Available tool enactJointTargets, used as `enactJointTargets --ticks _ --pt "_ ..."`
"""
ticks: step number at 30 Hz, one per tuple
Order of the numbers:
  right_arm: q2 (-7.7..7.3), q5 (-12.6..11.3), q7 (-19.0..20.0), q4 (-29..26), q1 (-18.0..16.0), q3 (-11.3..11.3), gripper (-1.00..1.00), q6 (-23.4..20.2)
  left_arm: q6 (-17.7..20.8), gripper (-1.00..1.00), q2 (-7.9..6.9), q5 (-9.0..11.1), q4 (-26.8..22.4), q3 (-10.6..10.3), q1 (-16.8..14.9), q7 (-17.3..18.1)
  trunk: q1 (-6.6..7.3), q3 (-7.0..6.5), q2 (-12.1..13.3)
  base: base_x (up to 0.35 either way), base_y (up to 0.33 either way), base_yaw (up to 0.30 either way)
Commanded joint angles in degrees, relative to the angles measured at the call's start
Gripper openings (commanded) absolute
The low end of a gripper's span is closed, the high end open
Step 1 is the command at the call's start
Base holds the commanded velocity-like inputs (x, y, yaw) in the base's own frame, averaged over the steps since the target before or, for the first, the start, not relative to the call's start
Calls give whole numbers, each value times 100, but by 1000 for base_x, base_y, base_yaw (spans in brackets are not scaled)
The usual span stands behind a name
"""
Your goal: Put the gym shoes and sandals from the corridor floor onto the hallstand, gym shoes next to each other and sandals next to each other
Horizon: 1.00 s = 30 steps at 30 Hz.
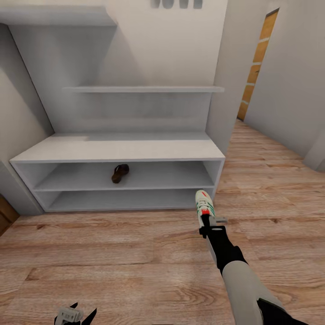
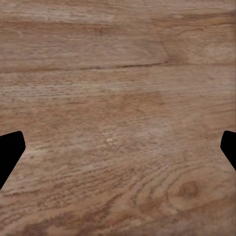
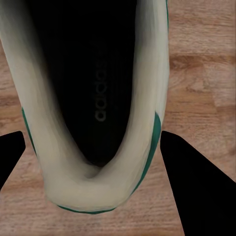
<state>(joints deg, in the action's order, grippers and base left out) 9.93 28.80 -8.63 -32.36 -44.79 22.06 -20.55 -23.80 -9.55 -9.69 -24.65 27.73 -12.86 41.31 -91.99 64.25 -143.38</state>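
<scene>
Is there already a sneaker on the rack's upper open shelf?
No, that shelf of the rack holds just one brown sandal.

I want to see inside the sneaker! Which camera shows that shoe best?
The right wrist view: the gym shoe looms close, its dark insole and green stripes clear between the right pincer fingers. The head view shows the shoe small, near the rack's corner. The left wrist view looks at floor planks.
</scene>
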Motion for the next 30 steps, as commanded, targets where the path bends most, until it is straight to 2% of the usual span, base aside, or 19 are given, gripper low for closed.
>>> enactJointTargets --ticks 1,25,30 --pt "7 29 1 -9 -5 26 -100 -20 -28 100 5 -59 1 48 -6 28 1 5 -2 0 0 0" --pt "7 29 10 -2 -76 17 -100 -22 -28 100 6 -59 4 53 -6 27 1 5 -2 0 0 0" --pt "7 31 10 -7 -74 17 -100 -6 -28 100 6 -59 4 54 -6 27 1 25 -2 0 0 120"
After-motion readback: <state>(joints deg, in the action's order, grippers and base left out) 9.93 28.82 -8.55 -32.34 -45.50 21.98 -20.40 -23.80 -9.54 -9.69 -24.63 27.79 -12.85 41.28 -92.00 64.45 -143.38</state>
